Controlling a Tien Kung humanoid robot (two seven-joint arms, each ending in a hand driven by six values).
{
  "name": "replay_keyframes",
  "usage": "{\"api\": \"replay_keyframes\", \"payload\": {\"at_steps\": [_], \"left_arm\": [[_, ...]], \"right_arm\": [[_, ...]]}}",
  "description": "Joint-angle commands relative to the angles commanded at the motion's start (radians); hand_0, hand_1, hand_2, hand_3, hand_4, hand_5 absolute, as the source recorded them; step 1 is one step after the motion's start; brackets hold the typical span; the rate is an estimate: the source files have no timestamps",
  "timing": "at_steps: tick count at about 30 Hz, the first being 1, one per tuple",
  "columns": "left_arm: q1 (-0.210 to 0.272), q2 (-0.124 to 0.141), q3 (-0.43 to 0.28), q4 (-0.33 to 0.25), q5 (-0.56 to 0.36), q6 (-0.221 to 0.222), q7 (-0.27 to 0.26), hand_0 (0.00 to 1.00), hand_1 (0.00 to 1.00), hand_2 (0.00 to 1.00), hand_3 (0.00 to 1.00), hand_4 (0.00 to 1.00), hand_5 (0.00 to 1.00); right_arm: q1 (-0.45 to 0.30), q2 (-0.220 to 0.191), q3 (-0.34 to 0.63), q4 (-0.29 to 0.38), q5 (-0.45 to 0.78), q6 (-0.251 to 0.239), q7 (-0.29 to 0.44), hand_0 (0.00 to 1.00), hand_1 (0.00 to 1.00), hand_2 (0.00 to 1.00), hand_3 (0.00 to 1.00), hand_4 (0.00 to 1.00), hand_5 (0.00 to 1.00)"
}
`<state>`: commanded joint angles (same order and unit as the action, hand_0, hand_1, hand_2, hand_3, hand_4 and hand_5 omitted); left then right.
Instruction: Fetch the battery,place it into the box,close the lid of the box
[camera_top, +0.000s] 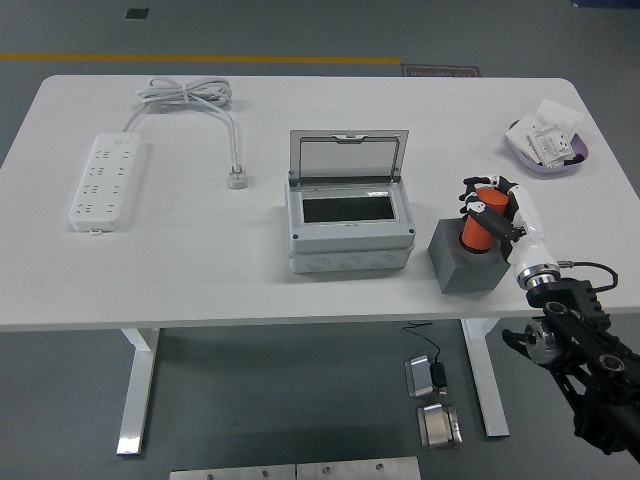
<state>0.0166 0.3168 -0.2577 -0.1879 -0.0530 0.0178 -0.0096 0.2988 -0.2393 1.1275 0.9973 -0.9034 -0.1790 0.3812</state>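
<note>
At table's right front, right hand (495, 208) reaches in from the lower right, fingers wrapped around the orange battery (478, 226), which stands tilted in the grey block (464, 264). Just left, apart from it, sits the grey box (349, 226), lid (348, 157) upright. Power strip (108, 182) far left, purple tray (546, 146) far right.

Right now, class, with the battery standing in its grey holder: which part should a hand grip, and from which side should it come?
Grip the battery by its exposed orange upper part, coming level from the front right, as the right hand does. Its lower end sits inside the grey holder, so only the top is free, and it stands roughly upright, so it probably lifts straight up.
</note>
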Motion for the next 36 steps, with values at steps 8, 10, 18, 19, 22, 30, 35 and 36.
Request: {"api": "replay_keyframes", "payload": {"at_steps": [8, 10, 18, 19, 22, 30, 35, 36], "left_arm": [[0.000, 0.004, 0.007, 0.000, -0.006, 0.005, -0.001, 0.645, 0.688, 0.655, 0.684, 0.750, 0.121], [0.000, 0.004, 0.009, 0.000, -0.008, 0.005, -0.001, 0.645, 0.688, 0.655, 0.684, 0.750, 0.121], [0.002, 0.004, 0.032, 0.002, -0.033, 0.003, 0.001, 0.645, 0.689, 0.657, 0.684, 0.751, 0.128], [0.002, 0.004, 0.035, 0.002, -0.038, 0.003, 0.001, 0.645, 0.690, 0.657, 0.684, 0.752, 0.129], [0.001, 0.007, 0.045, 0.003, -0.050, 0.002, 0.000, 0.645, 0.690, 0.657, 0.684, 0.752, 0.129], [0.002, 0.011, 0.070, 0.003, -0.081, 0.001, 0.000, 0.646, 0.689, 0.656, 0.682, 0.752, 0.133], [-0.001, 0.013, 0.094, 0.004, -0.104, 0.001, 0.000, 0.646, 0.689, 0.656, 0.682, 0.751, 0.134], [-0.002, 0.014, 0.096, 0.004, -0.105, 0.000, 0.000, 0.646, 0.689, 0.656, 0.682, 0.751, 0.134]], "right_arm": [[0.030, -0.017, -0.003, 0.014, -0.002, -0.007, -0.003, 0.324, 0.285, 0.303, 0.297, 0.002, 0.002], [0.043, -0.028, -0.011, 0.035, -0.037, -0.019, -0.020, 0.324, 0.285, 0.303, 0.297, 0.002, 0.002], [0.165, -0.089, -0.132, 0.150, -0.303, -0.079, -0.180, 0.328, 0.286, 0.306, 0.297, 0.002, 0.002], [0.183, -0.092, -0.150, 0.158, -0.339, -0.077, -0.201, 0.319, 0.279, 0.307, 0.299, 0.017, 0.002], [0.238, -0.089, -0.210, 0.170, -0.453, -0.063, -0.266, 0.319, 0.279, 0.307, 0.299, 0.017, 0.002], [0.311, -0.035, -0.319, 0.132, -0.707, -0.033, -0.358, 0.249, 0.257, 0.294, 0.288, 0.020, 0.002], [0.353, 0.016, -0.372, 0.072, -0.797, -0.028, -0.369, 0.234, 0.245, 0.290, 0.284, 0.030, 0.002], [0.365, 0.026, -0.385, 0.057, -0.801, -0.028, -0.370, 0.234, 0.245, 0.290, 0.284, 0.030, 0.002]]}}
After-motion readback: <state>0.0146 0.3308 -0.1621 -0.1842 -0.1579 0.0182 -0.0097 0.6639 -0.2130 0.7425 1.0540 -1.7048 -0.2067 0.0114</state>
